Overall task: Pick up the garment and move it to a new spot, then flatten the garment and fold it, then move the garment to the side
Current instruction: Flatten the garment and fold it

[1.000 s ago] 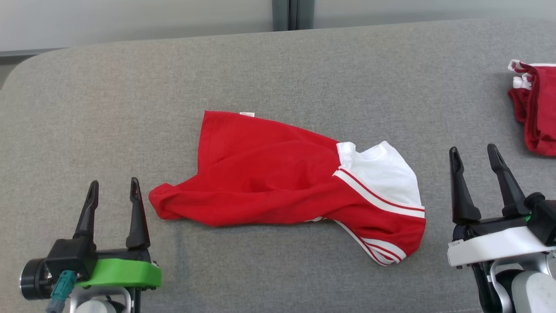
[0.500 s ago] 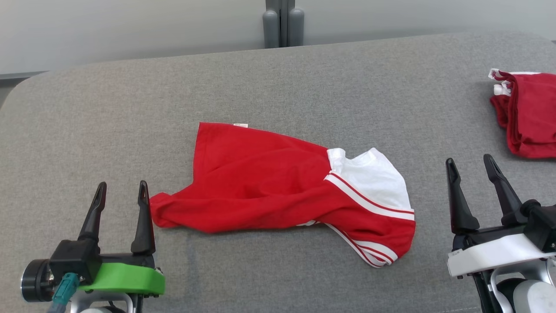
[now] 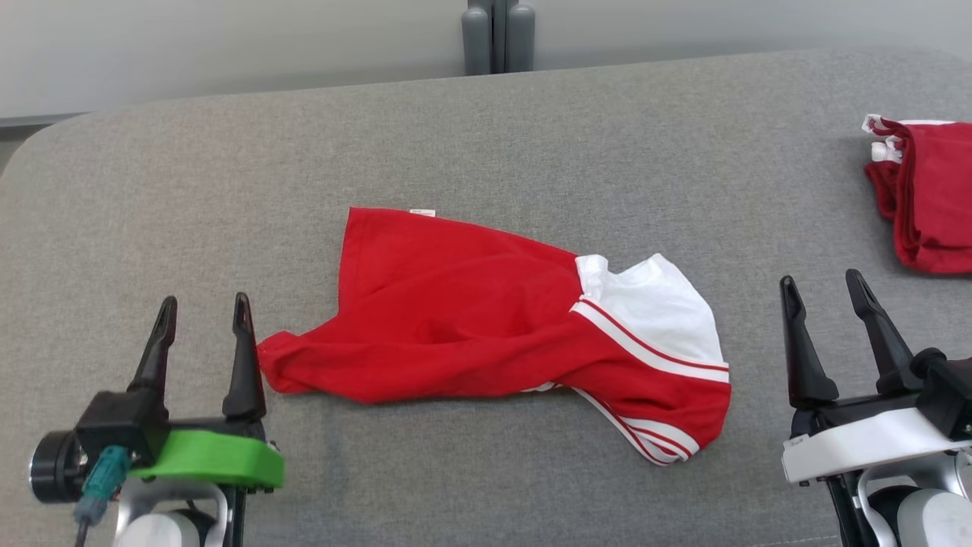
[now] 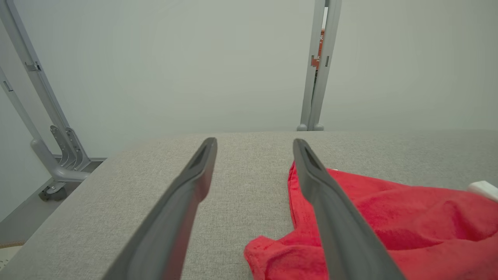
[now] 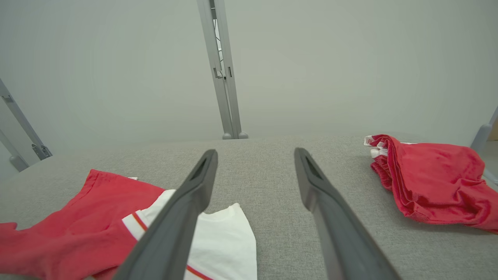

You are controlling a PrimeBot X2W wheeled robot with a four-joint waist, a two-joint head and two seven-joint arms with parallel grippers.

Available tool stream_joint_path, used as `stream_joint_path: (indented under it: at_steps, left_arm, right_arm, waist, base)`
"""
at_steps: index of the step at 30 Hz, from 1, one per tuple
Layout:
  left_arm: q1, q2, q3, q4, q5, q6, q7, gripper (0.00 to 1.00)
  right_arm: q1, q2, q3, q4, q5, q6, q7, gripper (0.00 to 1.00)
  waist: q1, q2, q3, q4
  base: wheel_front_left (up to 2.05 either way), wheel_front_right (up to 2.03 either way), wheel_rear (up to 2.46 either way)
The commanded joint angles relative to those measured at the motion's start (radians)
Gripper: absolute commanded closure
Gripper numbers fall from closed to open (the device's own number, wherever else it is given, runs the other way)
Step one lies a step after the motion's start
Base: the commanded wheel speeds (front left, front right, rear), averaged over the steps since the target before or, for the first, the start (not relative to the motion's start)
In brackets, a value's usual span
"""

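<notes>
garment [image 3: 456,319] lies crumpled mid-counter [image 3: 228,167], with the red end bunched just beside the left pincer [image 3: 205,300] and the white striped end toward the right pincer [image 3: 821,278]. both are wide open, empty, and sit at the near side. for the pick i'd take the bunched red end with the left and the striped hem with the right, biting into a raised fold rather than flat cloth and closing fully before lifting. lift both ends together so nothing drags, and land it well apart from the other red pile [image 3: 930,197] at far right.
</notes>
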Motion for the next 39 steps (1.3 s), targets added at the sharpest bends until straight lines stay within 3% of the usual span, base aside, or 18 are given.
stream_joint_path:
  at_steps: [1, 7, 14, 15, 16, 18, 19, 30, 39]
  left_arm:
    - [-0.029, 0.004, -0.007, 0.016, -0.015, -0.010, 0.028, 0.00]
    - [-0.074, 0.007, -0.021, 0.162, -0.082, -0.053, 0.138, 0.00]
    - [-0.100, -0.006, -0.018, 0.300, -0.140, -0.088, 0.163, 0.00]
    - [-0.105, -0.006, -0.020, 0.316, -0.143, -0.094, 0.166, 0.04]
    - [-0.112, -0.007, -0.022, 0.332, -0.150, -0.102, 0.164, 0.21]
    - [-0.129, -0.009, -0.024, 0.357, -0.157, -0.114, 0.155, 0.80]
    - [-0.133, -0.009, -0.025, 0.371, -0.159, -0.117, 0.151, 1.00]
    - [-0.160, 0.003, -0.015, 0.386, -0.134, -0.104, 0.033, 1.00]
    - [-0.168, -0.005, -0.037, 0.313, -0.114, -0.087, 0.015, 1.00]
  right_arm:
    - [-0.008, -0.002, 0.003, -0.002, 0.005, -0.001, 0.002, 0.00]
    - [-0.032, -0.009, 0.018, 0.014, 0.013, -0.001, -0.007, 0.00]
    - [-0.048, -0.011, 0.016, 0.028, 0.022, -0.001, -0.018, 0.00]
    - [-0.050, -0.012, 0.016, 0.029, 0.022, -0.001, -0.019, 0.00]
    - [-0.051, -0.012, 0.016, 0.030, 0.021, -0.001, -0.020, 0.00]
    - [-0.059, -0.013, 0.017, 0.033, 0.024, -0.001, -0.022, 0.00]
    - [-0.063, -0.013, 0.018, 0.033, 0.025, -0.001, -0.021, 0.00]
    - [-0.094, -0.048, -0.003, 0.095, 0.034, -0.001, -0.035, 0.00]
    - [-0.232, -0.139, 0.079, 0.342, 0.087, -0.001, -0.024, 0.00]
  waist:
    - [0.0000, 0.0000, 0.018, 0.006]
    - [0.0000, 0.0000, 0.055, -0.003]
    - [0.0000, 0.0000, 0.088, -0.009]
    - [0.0000, 0.0000, 0.092, -0.009]
    - [0.0000, 0.0000, 0.096, -0.009]
    - [0.0000, 0.0000, 0.104, -0.011]
    - [0.0000, 0.0000, 0.108, -0.011]
    - [0.0000, 0.0000, 0.125, -0.002]
    - [0.0000, 0.0000, 0.167, 0.031]
  base:
    - [0.00, 0.00, 0.00]
    - [0.00, 0.00, 0.00]
    - [0.00, 0.00, 0.00]
    - [0.00, 0.00, 0.00]
    - [0.00, 0.00, 0.00]
    - [0.00, 0.00, 0.00]
    - [0.00, 0.00, 0.00]
    - [0.00, 0.00, 0.00]
    - [0.00, 0.00, 0.00]
